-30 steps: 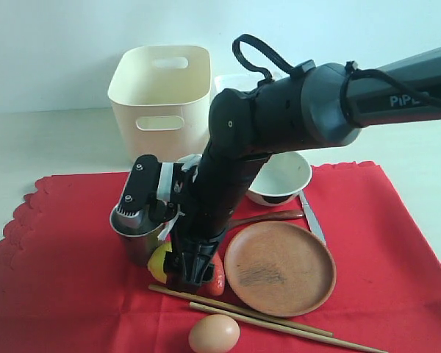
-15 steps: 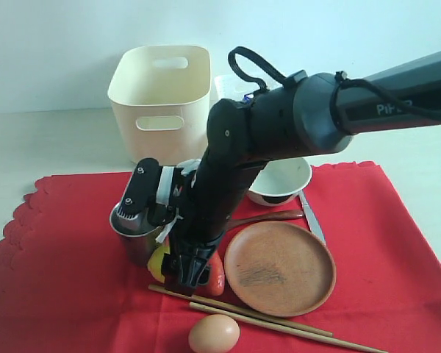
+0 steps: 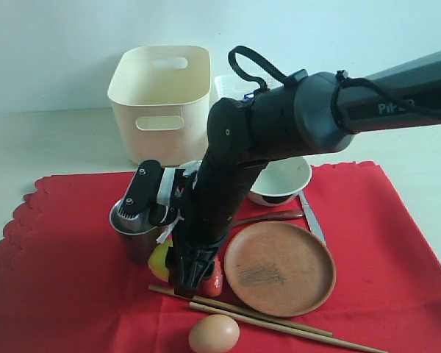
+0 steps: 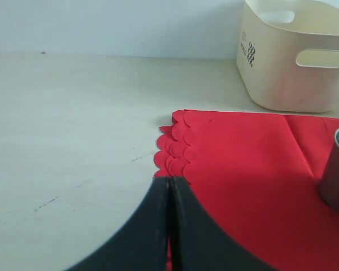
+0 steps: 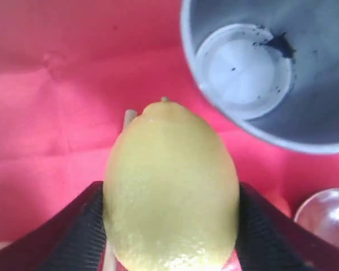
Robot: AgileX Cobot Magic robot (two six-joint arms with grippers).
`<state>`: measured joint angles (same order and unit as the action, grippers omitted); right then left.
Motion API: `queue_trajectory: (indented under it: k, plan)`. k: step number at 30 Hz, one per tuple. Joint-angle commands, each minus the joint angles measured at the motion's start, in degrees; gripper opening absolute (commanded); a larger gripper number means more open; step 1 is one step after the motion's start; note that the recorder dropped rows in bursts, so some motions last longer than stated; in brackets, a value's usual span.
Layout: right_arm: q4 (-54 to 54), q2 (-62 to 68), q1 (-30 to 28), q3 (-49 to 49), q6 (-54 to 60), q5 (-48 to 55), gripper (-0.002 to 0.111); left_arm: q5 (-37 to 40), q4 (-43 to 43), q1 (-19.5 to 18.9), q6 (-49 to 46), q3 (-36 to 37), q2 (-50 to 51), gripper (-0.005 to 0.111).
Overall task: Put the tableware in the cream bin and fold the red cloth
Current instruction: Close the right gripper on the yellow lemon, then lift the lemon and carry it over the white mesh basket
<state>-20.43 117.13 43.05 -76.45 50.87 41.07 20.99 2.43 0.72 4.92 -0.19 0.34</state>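
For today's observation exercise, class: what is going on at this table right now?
The right gripper is down beside the steel cup, its jaws against both sides of a lemon on the red cloth. The left gripper hangs shut near the cloth's scalloped edge, holding nothing. The cup, white bowl, brown plate and chopsticks all lie on the cloth; the cream bin stands behind.

- My right pincer (image 5: 170, 220) is hemmed in: its jaws press the lemon (image 5: 169, 164) on both sides, with the steel cup (image 3: 132, 235) just beside it
- The chopsticks (image 3: 279, 323) and egg (image 3: 214, 333) lie near in front, and the round brown plate (image 3: 279, 268) closes the right side
- My right arm (image 3: 279, 125) hangs across the way to the white bowl (image 3: 290, 180)
- The left third of the red cloth (image 3: 66, 279) lies bare
- My left pincer (image 4: 169, 226), jaws together, has bare desk (image 4: 73, 113) ahead, up to the cream bin (image 4: 288, 68)
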Motion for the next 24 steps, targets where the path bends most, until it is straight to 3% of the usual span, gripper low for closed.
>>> queue_trajectory:
  k: [1, 8, 24]
  plan:
    - [-0.06, -1.8, 0.23, 0.09, 0.01, 3.57, 0.0, -0.73, -0.17, -0.18, -0.17, 0.19, -0.34, 0.0]
    - [-0.06, -4.54, 0.23, 0.09, 0.01, 10.07, 0.0, -0.73, -0.17, -0.18, -0.17, 0.19, -0.34, 0.0]
    - [7.6, -19.12, 0.23, 0.09, -0.02, 11.44, 0.0, -0.73, -0.17, -0.18, -0.17, 0.19, -0.34, 0.0]
